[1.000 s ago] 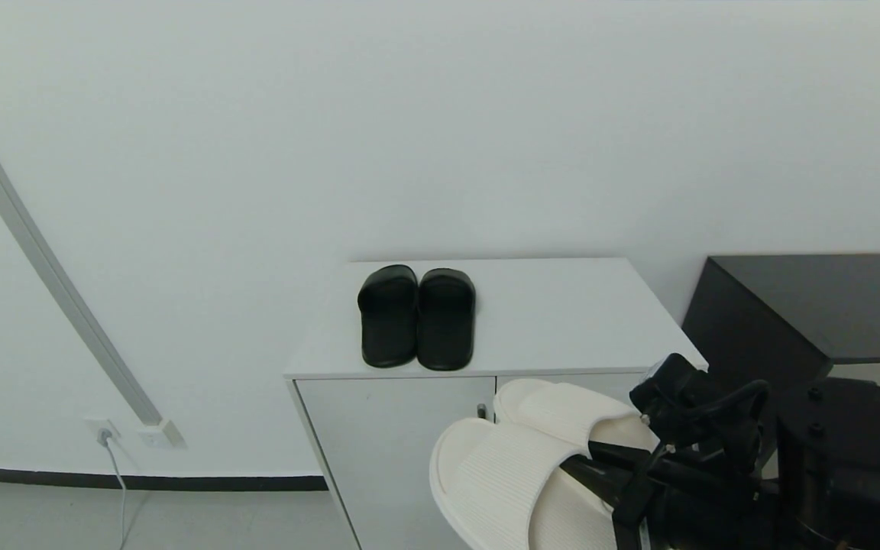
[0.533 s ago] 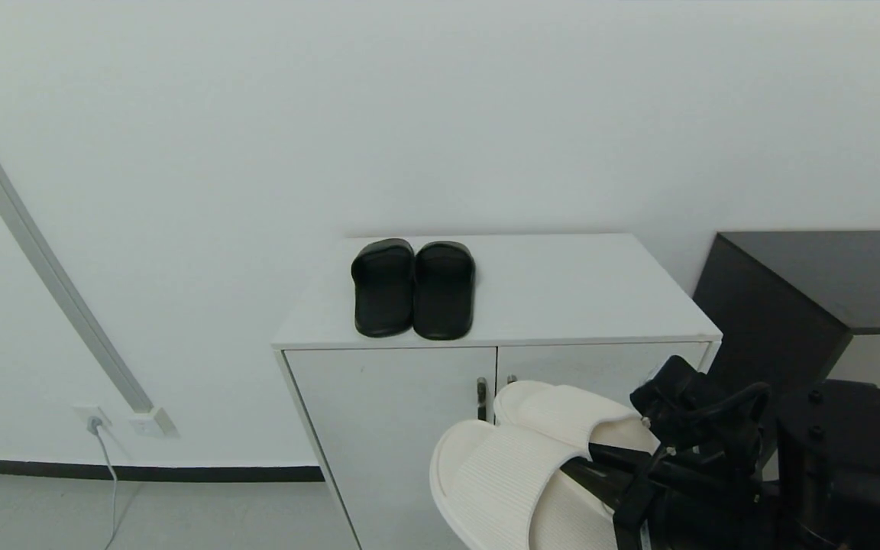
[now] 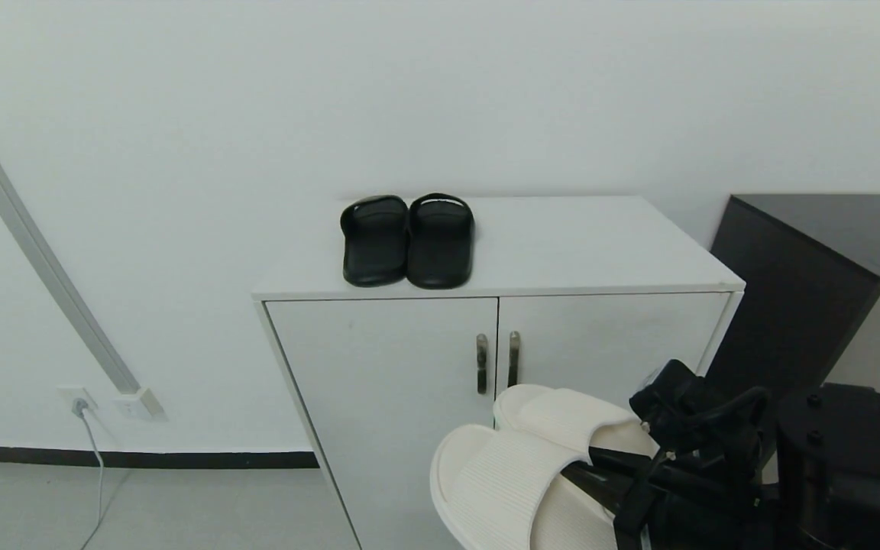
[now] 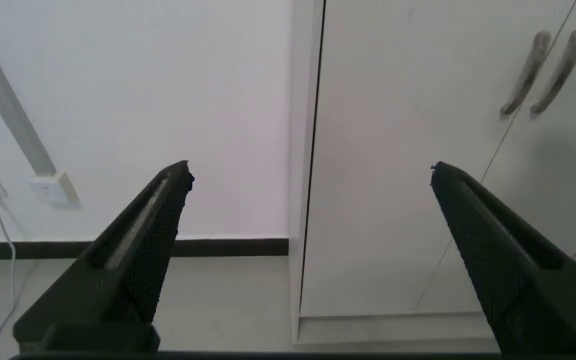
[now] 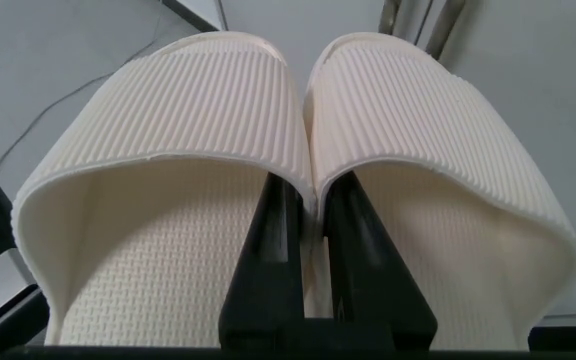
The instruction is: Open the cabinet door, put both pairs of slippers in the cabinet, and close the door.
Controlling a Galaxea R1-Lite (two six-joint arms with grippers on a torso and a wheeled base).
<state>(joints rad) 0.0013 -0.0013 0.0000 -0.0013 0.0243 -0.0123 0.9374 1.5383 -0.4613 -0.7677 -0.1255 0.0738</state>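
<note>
**Holding the white slippers in front of a shut cabinet**

The white slippers (image 3: 532,466) are held as a pair, side by side and touching, in the air in front of the lower part of the cabinet's right door (image 3: 608,336). Their toes point toward the cabinet. The right end effector (image 5: 310,250) is clamped on them. One dark finger (image 5: 268,240) runs under each ribbed strap, and the two fingers pinch the slippers' adjoining inner sides together.

The black slippers (image 3: 408,241) sit on the cabinet (image 3: 585,252) top, toward its left part. They lie side by side and touching, with their heels at the front edge.

Both cabinet doors are closed, and the left door (image 3: 379,382) meets the right one at the middle. Two slim vertical handles (image 3: 481,363) stand just beside each other on either side of the seam.

The left end effector (image 4: 310,175) hangs low with its fingers wide apart, holding nothing. It faces the cabinet's left edge and left door.

A black piece of furniture (image 3: 807,275) stands to the right of the cabinet. On the white wall to the left, a grey strip (image 3: 35,244) slants down to a wall socket (image 3: 73,399) with a cable plugged in.
</note>
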